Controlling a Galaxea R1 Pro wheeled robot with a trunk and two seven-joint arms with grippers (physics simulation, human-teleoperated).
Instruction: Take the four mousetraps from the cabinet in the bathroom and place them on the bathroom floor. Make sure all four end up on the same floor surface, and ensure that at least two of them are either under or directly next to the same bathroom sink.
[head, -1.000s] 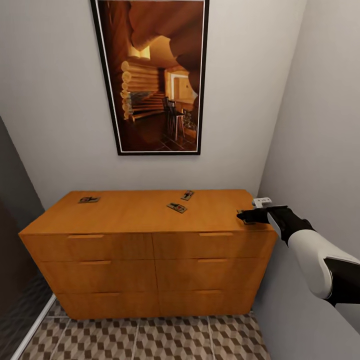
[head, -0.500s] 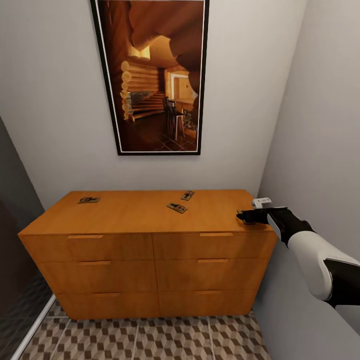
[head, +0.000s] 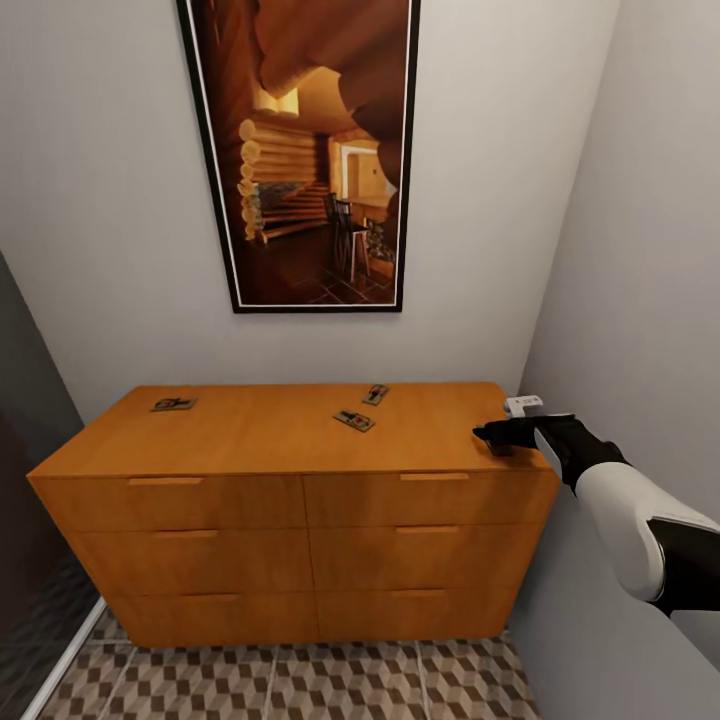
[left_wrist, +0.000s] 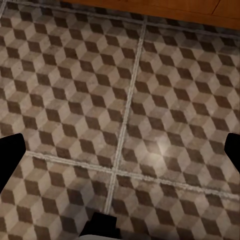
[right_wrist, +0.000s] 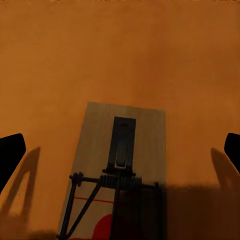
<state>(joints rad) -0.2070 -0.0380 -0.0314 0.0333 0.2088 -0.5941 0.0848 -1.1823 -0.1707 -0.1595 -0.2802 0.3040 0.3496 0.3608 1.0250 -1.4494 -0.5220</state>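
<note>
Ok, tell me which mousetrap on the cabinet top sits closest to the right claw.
The mousetrap lying directly beneath the right claw, at the cabinet's right front corner. The other three lie further left on the top.

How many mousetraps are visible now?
4, all on the cabinet: one far left, two near the middle, one under the right gripper, mostly hidden.

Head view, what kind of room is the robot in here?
Probably a small tiled room of a home, maybe a bathroom: a cabinet in a narrow corner, a cube-pattern floor, and a picture on the wall.
</note>
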